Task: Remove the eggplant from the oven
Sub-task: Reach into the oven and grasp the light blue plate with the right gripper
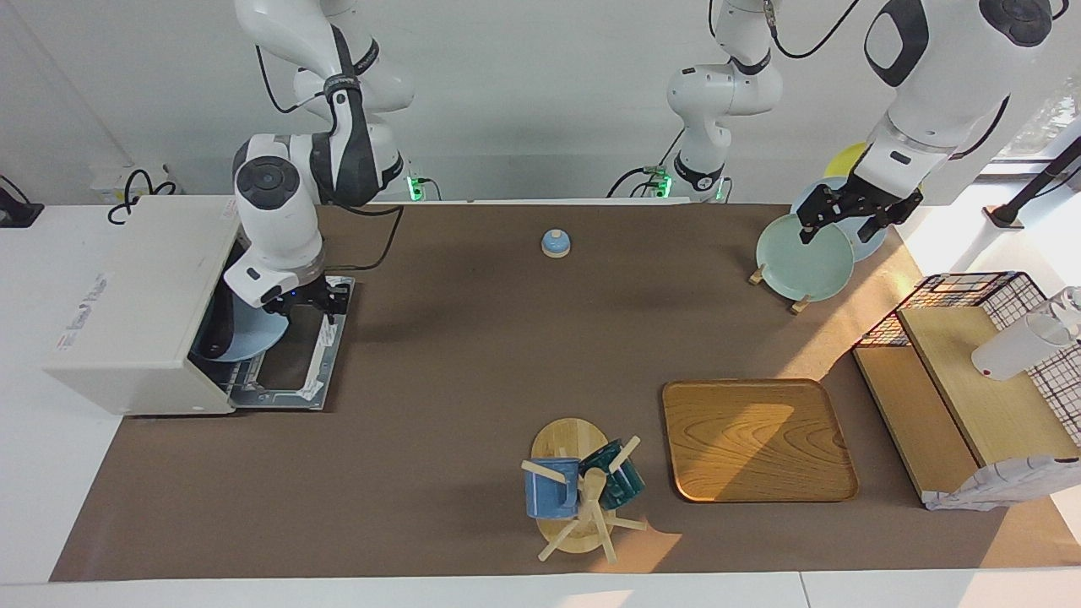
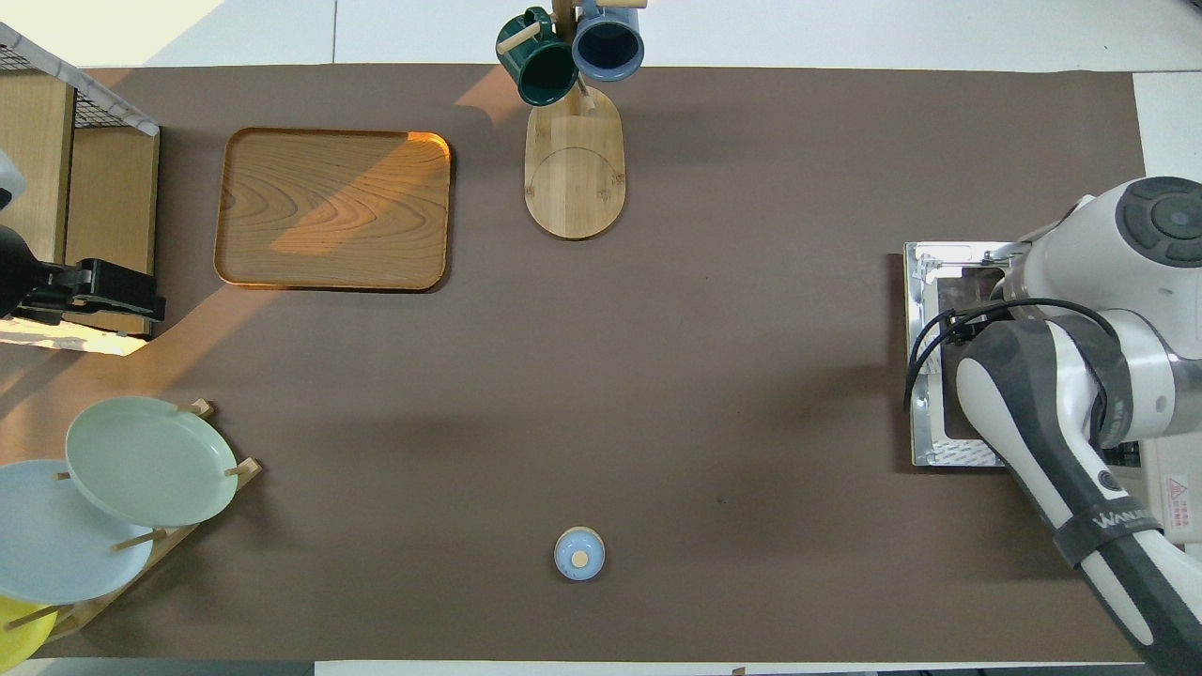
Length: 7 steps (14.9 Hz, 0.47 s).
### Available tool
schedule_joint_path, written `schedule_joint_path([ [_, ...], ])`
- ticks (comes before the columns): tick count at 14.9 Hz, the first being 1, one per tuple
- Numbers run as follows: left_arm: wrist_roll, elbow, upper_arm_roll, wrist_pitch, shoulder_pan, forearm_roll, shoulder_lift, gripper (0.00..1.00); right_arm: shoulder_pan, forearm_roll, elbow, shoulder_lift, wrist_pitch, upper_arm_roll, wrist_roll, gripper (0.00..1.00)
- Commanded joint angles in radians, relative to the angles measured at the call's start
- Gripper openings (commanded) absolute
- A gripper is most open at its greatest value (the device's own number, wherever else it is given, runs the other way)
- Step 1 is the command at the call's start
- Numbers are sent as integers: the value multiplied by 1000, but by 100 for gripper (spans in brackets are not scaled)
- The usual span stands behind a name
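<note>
Brown table: facing view shows right pincer (image 1: 308, 306) at oven (image 1: 135, 304), grip unclear.

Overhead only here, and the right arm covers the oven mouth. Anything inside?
Observer: A light blue plate sits in the oven. On it lies a dark slender shape, likely the eggplant, partly hidden by the arm.
Operator: Does the right pincer have it?
Observer: No. The right pincer is over the dropped door at the mouth, apart from the eggplant.
Operator: And the left arm?
Observer: It waits, with the left pincer open over the green plate in the rack.
</note>
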Motion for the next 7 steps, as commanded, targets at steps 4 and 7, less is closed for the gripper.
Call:
schedule_joint_path([
  [4,14,-18,-8,3,9,19,-22,100,-30,-13,-151,-61,145,4,-91,9],
  [7,14,-18,-8,3,9,19,-22,100,-27,-22,-150,-61,136,4,-125,0],
])
